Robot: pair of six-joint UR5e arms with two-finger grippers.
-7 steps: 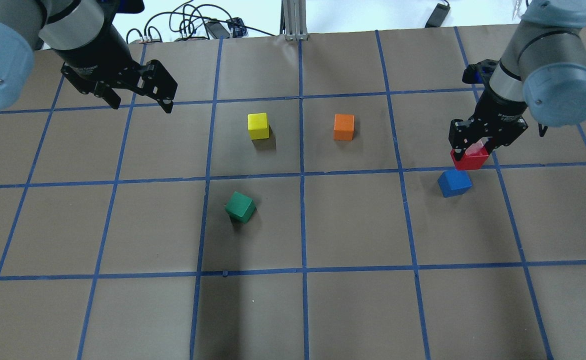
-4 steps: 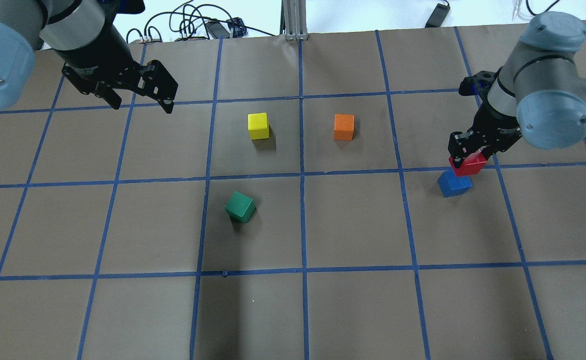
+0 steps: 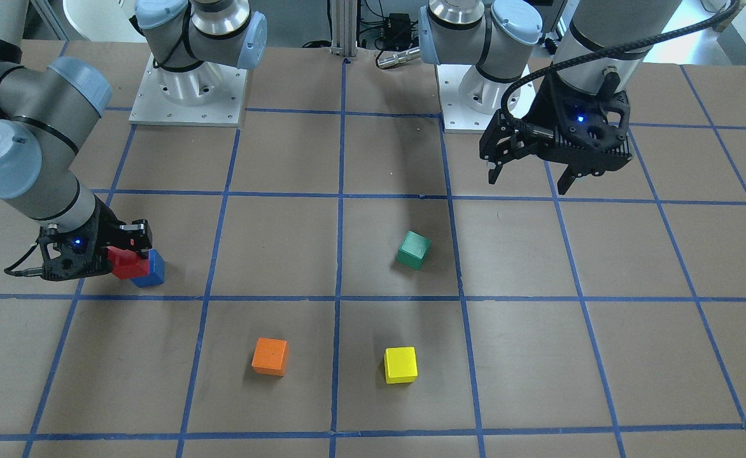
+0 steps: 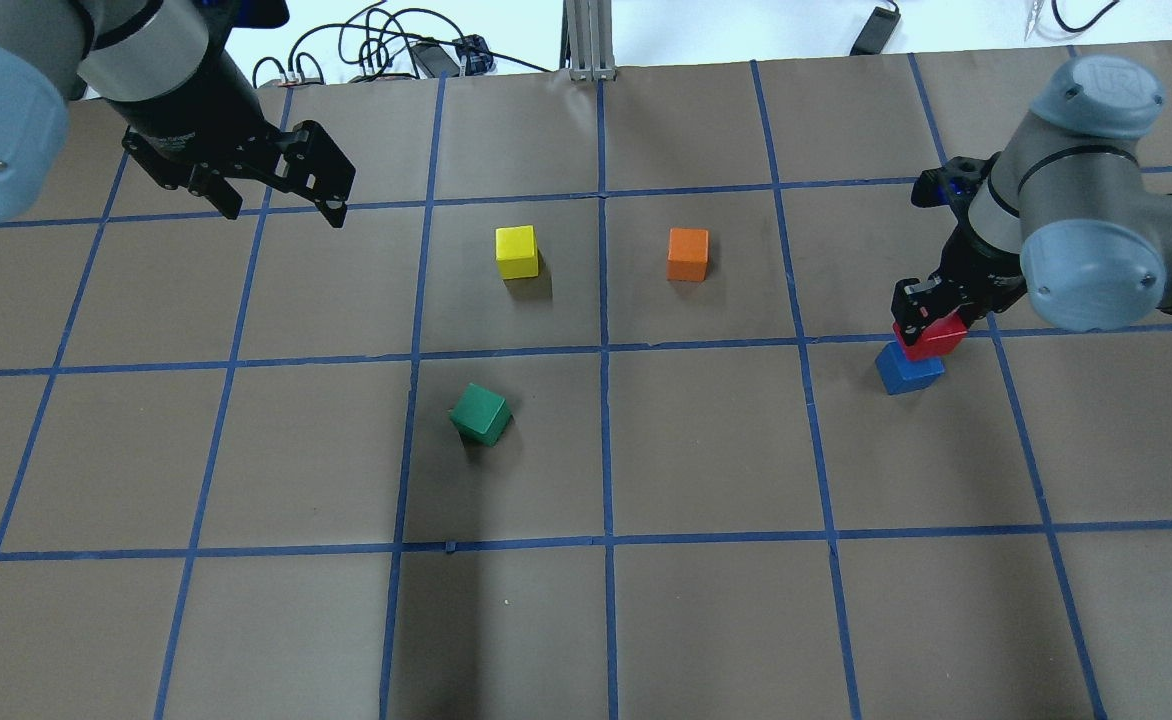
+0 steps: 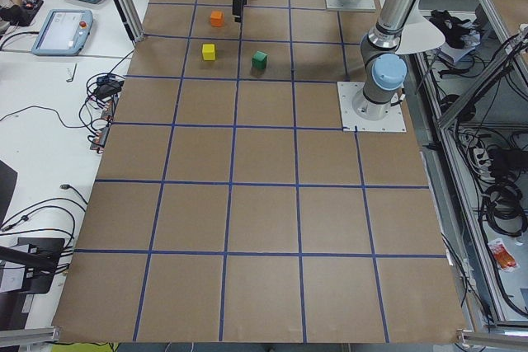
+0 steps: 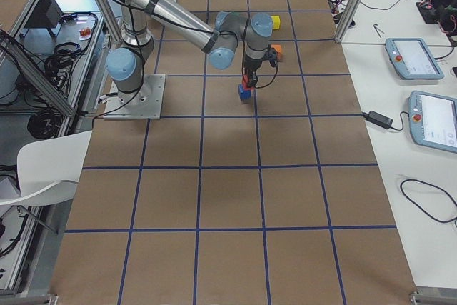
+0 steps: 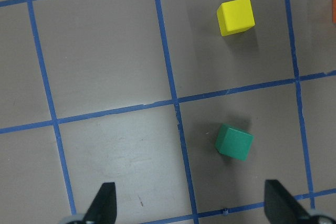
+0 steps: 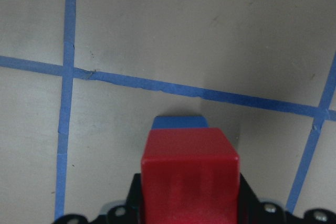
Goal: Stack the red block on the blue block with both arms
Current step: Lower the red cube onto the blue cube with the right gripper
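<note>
The right gripper is pinched on the red block, a finger pressed against either side. In the right wrist view the block fills the space between the jaws. It hangs low over the blue block, covering that block's far part in the overhead view. A strip of blue peeks out beyond the red in the wrist view. Whether the two blocks touch cannot be told. The blue block sits on the table, just on the robot's side of a tape line.

The left gripper is spread wide and holds nothing, raised over the far left of the table.

Compared with a second ago, the right gripper has come down and the red block is closer to the blue one. The blue block and the left gripper have not moved.

The yellow block and orange block stand near the middle, with the green block nearer the robot, turned askew. All three are well apart from the right gripper.
</note>
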